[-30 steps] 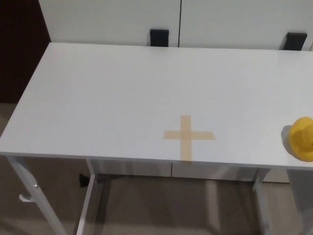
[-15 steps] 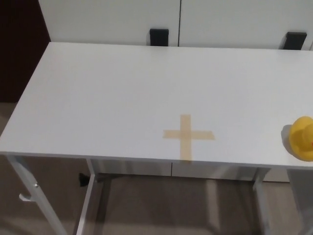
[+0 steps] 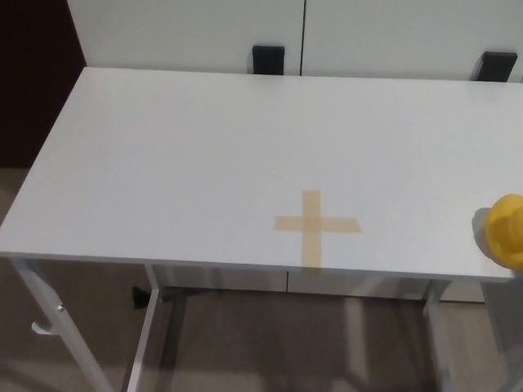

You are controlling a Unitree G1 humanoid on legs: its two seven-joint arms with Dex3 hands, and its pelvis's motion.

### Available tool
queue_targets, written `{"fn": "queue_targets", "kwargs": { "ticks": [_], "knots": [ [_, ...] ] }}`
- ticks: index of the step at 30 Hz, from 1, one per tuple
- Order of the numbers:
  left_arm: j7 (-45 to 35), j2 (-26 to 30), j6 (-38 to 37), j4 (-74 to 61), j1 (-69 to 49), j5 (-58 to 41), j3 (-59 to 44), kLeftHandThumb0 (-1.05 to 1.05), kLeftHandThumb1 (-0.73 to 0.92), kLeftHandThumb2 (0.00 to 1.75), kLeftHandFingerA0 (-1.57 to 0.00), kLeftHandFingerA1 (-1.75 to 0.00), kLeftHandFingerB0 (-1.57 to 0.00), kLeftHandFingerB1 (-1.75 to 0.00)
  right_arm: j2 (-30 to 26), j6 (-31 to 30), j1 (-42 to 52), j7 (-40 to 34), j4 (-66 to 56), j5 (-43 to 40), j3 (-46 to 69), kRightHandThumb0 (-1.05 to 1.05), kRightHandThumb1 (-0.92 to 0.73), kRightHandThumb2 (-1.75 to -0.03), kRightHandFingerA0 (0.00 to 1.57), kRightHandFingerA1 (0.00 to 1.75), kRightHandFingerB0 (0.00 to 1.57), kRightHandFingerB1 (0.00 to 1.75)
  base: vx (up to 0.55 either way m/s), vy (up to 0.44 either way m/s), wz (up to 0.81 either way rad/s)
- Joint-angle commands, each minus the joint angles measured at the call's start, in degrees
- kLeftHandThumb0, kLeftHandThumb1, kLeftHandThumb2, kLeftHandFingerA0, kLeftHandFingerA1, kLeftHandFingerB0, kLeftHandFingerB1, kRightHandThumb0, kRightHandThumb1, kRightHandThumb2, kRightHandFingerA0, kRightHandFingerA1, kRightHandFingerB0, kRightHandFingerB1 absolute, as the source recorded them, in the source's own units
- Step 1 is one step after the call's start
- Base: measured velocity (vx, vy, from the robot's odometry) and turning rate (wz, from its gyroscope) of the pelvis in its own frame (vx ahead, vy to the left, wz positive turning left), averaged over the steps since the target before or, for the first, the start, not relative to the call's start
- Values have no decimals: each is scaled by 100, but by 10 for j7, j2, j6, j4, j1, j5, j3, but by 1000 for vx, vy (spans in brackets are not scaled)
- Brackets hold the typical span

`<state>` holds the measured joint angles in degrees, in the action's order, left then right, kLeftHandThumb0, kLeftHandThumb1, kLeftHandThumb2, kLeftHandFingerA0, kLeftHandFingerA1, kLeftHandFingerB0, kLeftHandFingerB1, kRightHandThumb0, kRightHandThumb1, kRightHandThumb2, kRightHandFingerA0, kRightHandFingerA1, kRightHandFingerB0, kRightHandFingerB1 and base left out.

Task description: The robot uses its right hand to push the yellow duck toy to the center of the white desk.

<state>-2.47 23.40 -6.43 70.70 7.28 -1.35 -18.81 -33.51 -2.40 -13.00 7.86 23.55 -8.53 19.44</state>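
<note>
The yellow duck toy stands at the near right corner of the white desk, cut off by the picture's right edge. A tan tape cross marks the desk top near its front edge, well to the left of the duck. Neither of my hands shows in the head view.
Two black brackets sit against the white wall panels behind the desk. The desk's white legs stand on a beige floor, and a dark panel fills the far left.
The whole picture has shifted slightly, so the camera moved a little. The duck sits a touch further toward the right edge of the picture; nothing on the desk has moved.
</note>
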Motion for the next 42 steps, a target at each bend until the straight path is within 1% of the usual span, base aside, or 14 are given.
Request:
{"fn": "queue_targets", "kwargs": {
  "ticks": [1,3,4,6,9,11,15,21,22,26,27,39,40,42],
  "knots": [
    [1,8,-28,3,-8,-9,-1,-17,64,66,-86,-67,-77,-63,31,-25,-47,-13,33,39,-55,-71,-88,-65,10,34,15,30,0,0,0],
    [2,8,-28,3,-9,-9,-2,-17,66,66,-86,-67,-75,-63,36,-31,-52,-12,34,39,-62,-70,-91,-69,9,30,14,28,0,0,0],
    [1,6,-30,3,-10,-10,-2,-17,67,66,-84,-66,-74,-63,40,-30,-58,-6,39,39,-69,-79,-74,-111,0,31,11,32,0,0,0],
    [0,4,-33,2,-10,-11,-2,-15,64,70,-86,-67,-76,-64,52,-25,-68,-4,51,38,-76,-77,-92,-68,5,33,11,26,0,0,0],
    [1,3,-31,0,-9,-6,3,-17,66,68,-85,-66,-73,-62,71,-22,-80,-19,63,43,-84,-78,-92,-69,5,33,10,25,0,0,0],
    [1,2,-32,0,-8,-6,4,-15,65,69,-84,-66,-73,-62,88,-14,-94,-27,81,52,-96,-76,-74,-111,1,35,7,32,0,0,0],
    [1,0,-33,0,-6,-8,3,-15,65,68,-85,-66,-75,-63,108,-10,-107,-35,105,61,-106,-72,-92,-69,7,39,14,29,0,0,0],
    [6,-5,-34,-1,-3,-6,5,-16,65,68,-88,-68,-76,-64,145,-2,-120,-46,136,66,-118,-70,-92,-68,8,40,14,31,0,0,0],
    [6,-5,-32,0,-1,-6,6,-16,65,68,-85,-66,-74,-63,148,8,-119,-47,144,73,-124,-36,-55,-113,1,53,0,49,0,0,0],
    [3,-6,-28,1,2,-11,2,-16,66,68,-85,-67,-76,-63,159,13,-122,-51,161,78,-130,-36,-54,-113,1,52,0,49,0,0,0],
    [2,-7,-28,3,3,-12,0,-16,65,69,-85,-67,-76,-64,162,14,-122,-56,163,80,-131,-76,-92,-71,12,43,16,34,0,0,0],
    [0,-8,-32,-2,1,-9,4,-15,64,70,-83,-68,-74,-64,205,43,-124,-79,174,74,-131,-36,-53,-112,2,53,0,49,0,0,0],
    [1,-8,-34,1,1,-7,5,-15,64,71,-85,-68,-75,-65,226,45,-125,-90,167,71,-130,-81,-76,-111,3,44,6,38,0,0,0],
    [0,-9,-36,0,1,-7,6,-15,64,71,-84,-68,-74,-65,239,39,-127,-100,161,70,-130,-78,-72,-112,2,43,6,37,0,0,0]
  ]
}}
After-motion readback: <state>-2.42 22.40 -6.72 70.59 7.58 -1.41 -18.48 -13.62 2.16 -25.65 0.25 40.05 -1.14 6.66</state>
